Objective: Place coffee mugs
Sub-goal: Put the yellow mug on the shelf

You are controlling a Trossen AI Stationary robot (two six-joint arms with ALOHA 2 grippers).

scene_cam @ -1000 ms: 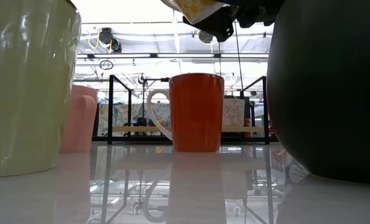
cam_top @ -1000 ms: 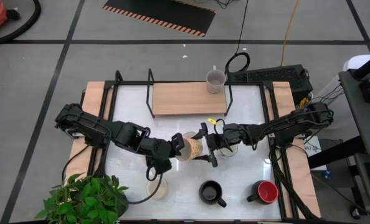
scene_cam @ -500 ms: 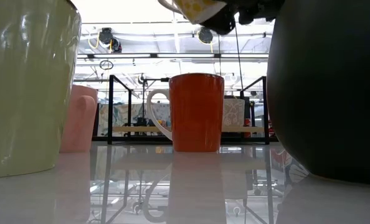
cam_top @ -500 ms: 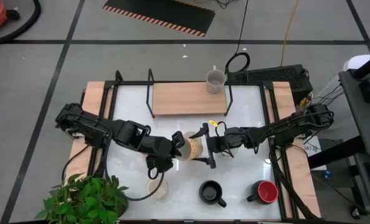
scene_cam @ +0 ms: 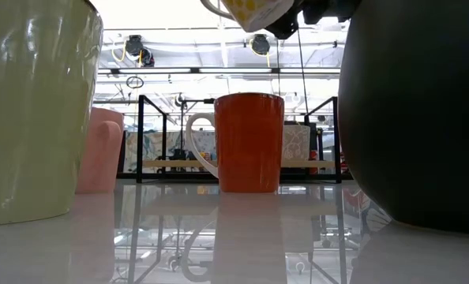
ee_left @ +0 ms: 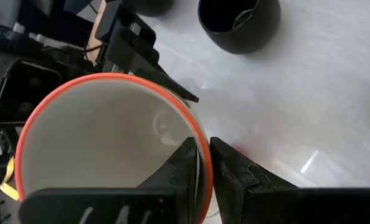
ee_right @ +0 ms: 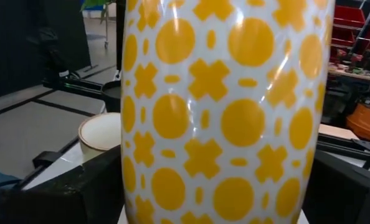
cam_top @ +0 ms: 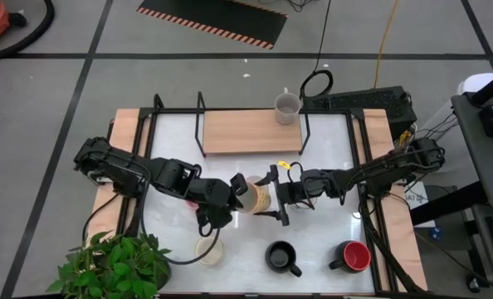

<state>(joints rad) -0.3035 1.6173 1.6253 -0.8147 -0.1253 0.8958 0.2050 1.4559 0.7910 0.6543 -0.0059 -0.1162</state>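
The yellow-patterned mug (cam_top: 257, 196) hangs above the surface (cam_top: 329, 149), its rim pinched between the left gripper (cam_top: 230, 196) fingers (ee_left: 225, 177). The right gripper (cam_top: 277, 198) fingers (ee_right: 344, 186) stand wide, flanking its body. Both arms reach inward, meeting mid-surface.

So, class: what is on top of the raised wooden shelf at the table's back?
One pale grey ceramic mug stands at the wooden shelf's right end; the space beneath the board is hidden.

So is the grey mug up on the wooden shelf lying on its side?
No, the grey mug stands upright on the wooden shelf, its open mouth facing up.
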